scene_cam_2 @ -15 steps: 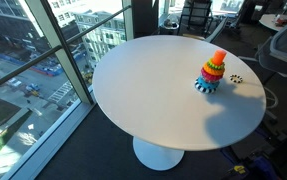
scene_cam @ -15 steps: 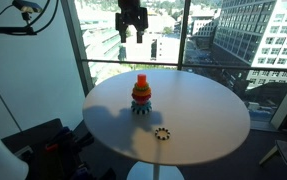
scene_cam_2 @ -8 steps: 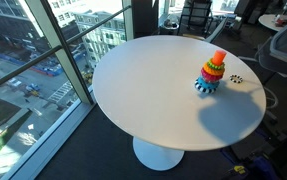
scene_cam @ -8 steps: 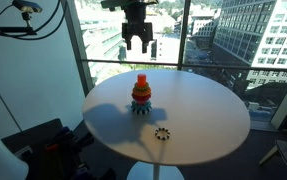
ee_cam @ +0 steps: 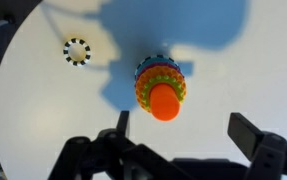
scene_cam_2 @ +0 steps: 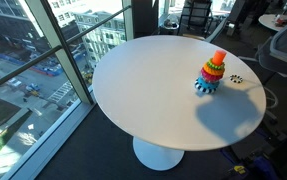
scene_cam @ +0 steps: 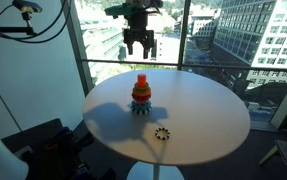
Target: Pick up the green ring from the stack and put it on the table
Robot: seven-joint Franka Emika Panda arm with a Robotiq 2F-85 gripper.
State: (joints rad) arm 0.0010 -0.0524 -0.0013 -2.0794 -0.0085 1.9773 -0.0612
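The stack (scene_cam: pixel 141 96) stands on the round white table (scene_cam: pixel 203 125), with red and orange rings on top and a blue cog-edged base. It also shows in an exterior view (scene_cam_2: pixel 212 72) and from above in the wrist view (ee_cam: pixel 161 87). The green ring (ee_cam: pixel 143 90) shows as a yellowish-green band high in the stack. My gripper (scene_cam: pixel 138 46) hangs open and empty well above the stack; in the wrist view its fingers (ee_cam: pixel 183 128) spread wide below the stack.
A pale ring with dark dots (scene_cam: pixel 162 133) lies on the table near the stack, also seen in the wrist view (ee_cam: pixel 76 51) and an exterior view (scene_cam_2: pixel 236 78). Tall windows stand behind the table. Chairs and desks stand past the table (scene_cam_2: pixel 198 15).
My gripper has come down lower toward the stack and shifted slightly sideways. The stack and the dotted ring have not moved.
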